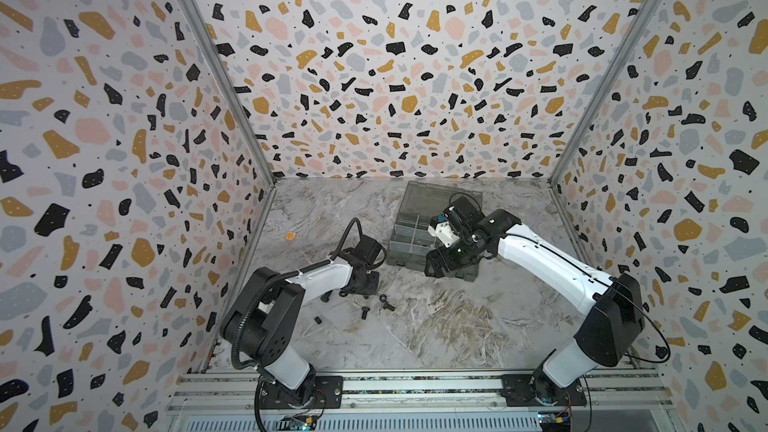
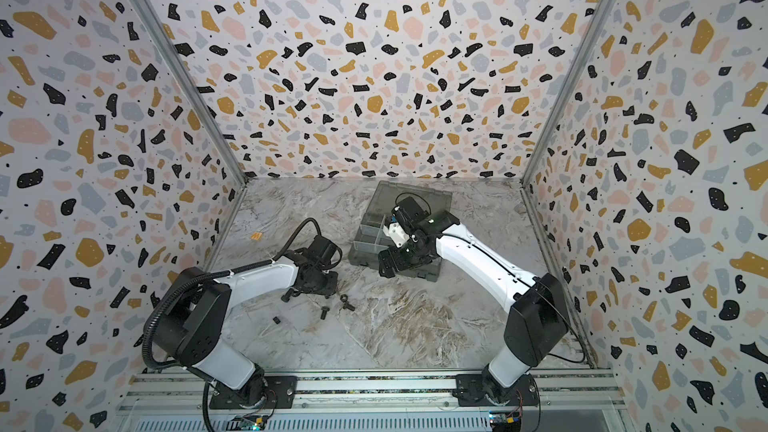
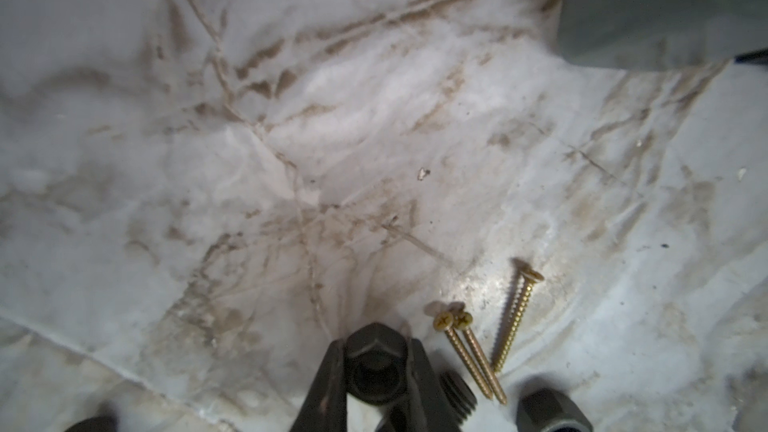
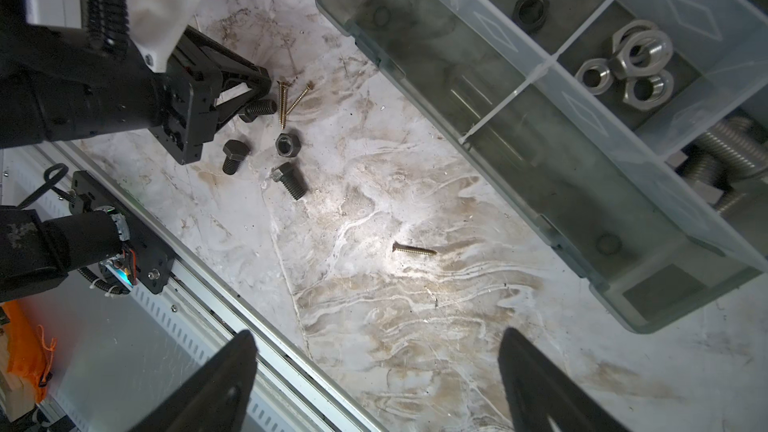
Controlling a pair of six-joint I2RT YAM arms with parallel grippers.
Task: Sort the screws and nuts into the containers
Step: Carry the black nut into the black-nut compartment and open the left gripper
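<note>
My left gripper point(image 3: 376, 347) is down on the table with its fingers pressed on both sides of a black hex piece point(image 3: 376, 361); whether that is a nut or a screw head I cannot tell. A threaded black screw point(image 3: 457, 396), a black nut point(image 3: 552, 411) and brass screws point(image 3: 469, 359) lie beside it. More black screws point(image 4: 232, 155) point(image 4: 291, 180) lie nearby. My right gripper point(image 4: 376, 338) hangs open and empty in front of the containers point(image 4: 457, 126). One compartment holds silver nuts point(image 4: 627, 64), another a black nut point(image 4: 532, 10).
A lone brass screw point(image 4: 414, 249) lies on the marble table between the box and the front rail point(image 4: 199, 276). Large silver bolts point(image 4: 727, 151) fill another compartment. The open lid point(image 1: 432, 195) lies behind the box. An orange tag point(image 1: 290, 236) sits at the far left.
</note>
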